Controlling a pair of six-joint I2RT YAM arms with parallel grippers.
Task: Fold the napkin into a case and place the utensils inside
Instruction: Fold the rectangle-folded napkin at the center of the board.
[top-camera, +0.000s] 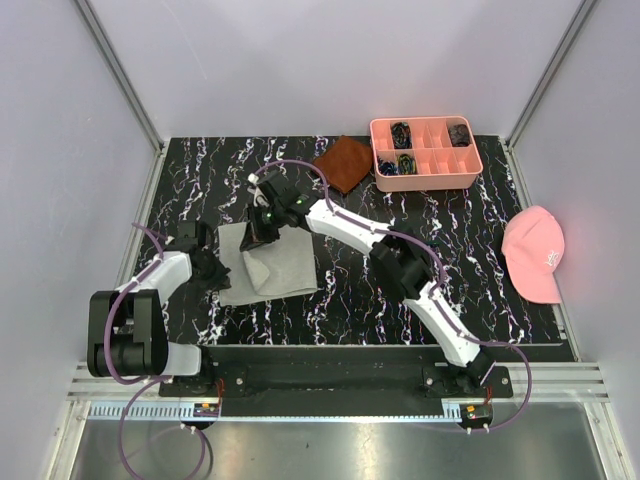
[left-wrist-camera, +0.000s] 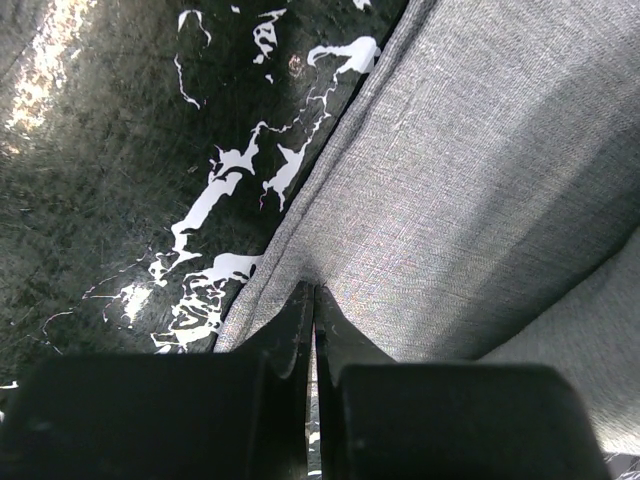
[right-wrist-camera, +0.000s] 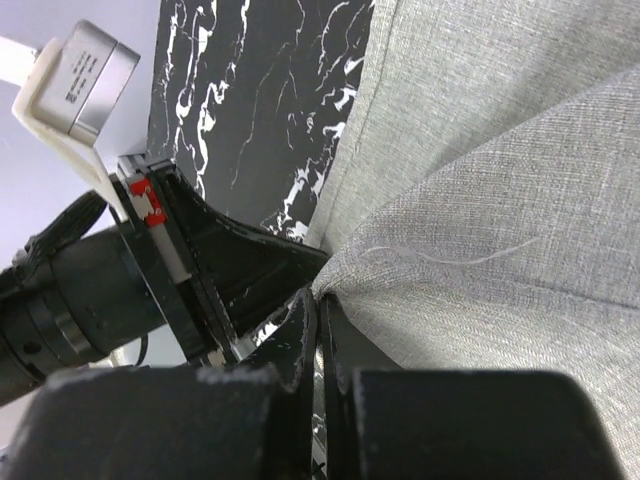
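The white-and-black left arm bends low from its base, forearm angled rightward. Its black two-finger left gripper has its jaws pressed together on the left edge of the light grey fabric napkin. The white-and-black right arm stretches diagonally forward-left. Its black right gripper pinches a raised fold, jaws closed.

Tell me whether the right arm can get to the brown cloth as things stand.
Probably, once it lets go: the right gripper is shut on the napkin. The brown cloth lies just beyond it, nothing standing between them.
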